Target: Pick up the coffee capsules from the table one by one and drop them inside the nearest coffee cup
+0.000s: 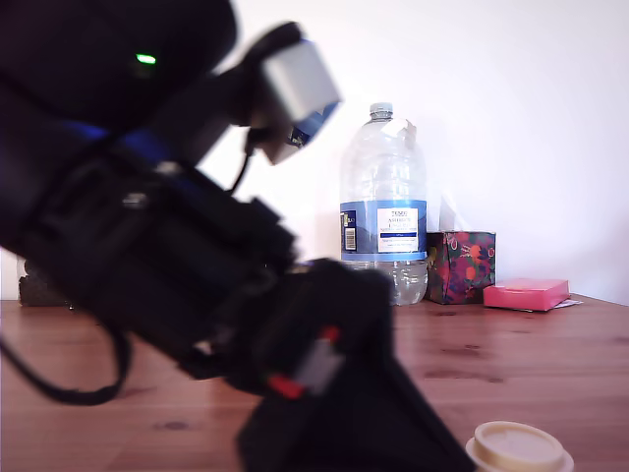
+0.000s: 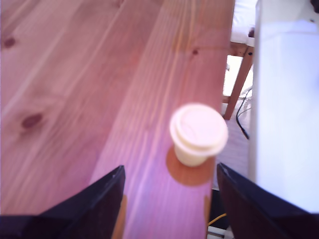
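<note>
1. Capsule point(image 2: 198, 133), one small cream piece, is sitting rim-up on the wooden counter point(image 2: 75, 89), close to its edge and just ahead of the claw point(image 2: 169, 199)
2. Claw is standing wide apart and holding nothing, with the capsule lying between the lines of its two dark fingers point(image 2: 99, 204) but not yet touching either
3. It is looking light, stiff and smooth, so I judge it is likely slipping or tipping if nudged; taking hold across the tapered body just under the wider rim seems best
4. Mug is not showing in either view
5. Water bottle point(image 1: 383, 197) at the back is carrying a blue label, its writing being too blurred to read
</note>
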`<move>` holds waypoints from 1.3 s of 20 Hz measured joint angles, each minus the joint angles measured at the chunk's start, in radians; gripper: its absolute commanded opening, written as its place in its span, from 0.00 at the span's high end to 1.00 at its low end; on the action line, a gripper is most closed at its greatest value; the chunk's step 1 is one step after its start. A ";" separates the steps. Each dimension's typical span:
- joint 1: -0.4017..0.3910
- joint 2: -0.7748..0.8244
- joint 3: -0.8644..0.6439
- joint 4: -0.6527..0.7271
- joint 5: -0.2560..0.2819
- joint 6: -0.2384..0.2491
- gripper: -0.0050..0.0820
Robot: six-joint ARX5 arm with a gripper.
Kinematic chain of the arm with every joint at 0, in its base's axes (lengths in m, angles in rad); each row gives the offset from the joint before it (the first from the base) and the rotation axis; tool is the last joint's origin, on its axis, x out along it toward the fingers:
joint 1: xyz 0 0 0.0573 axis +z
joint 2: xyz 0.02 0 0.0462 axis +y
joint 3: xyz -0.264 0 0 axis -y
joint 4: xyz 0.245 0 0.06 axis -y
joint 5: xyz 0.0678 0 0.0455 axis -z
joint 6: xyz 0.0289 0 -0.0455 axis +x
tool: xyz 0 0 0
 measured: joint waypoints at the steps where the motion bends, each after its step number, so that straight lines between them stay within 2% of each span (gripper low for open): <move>1: -0.004 0.021 0.027 -0.021 0.000 0.008 0.33; 5: -0.035 0.081 0.106 -0.098 0.005 0.050 0.33; 12: -0.053 0.139 0.209 -0.177 0.011 0.080 0.33; 18: -0.055 0.145 0.212 -0.201 0.011 0.089 0.33; 21: -0.055 0.145 0.212 -0.200 0.011 0.089 0.39; 26: -0.058 0.145 0.212 -0.198 0.012 0.097 0.39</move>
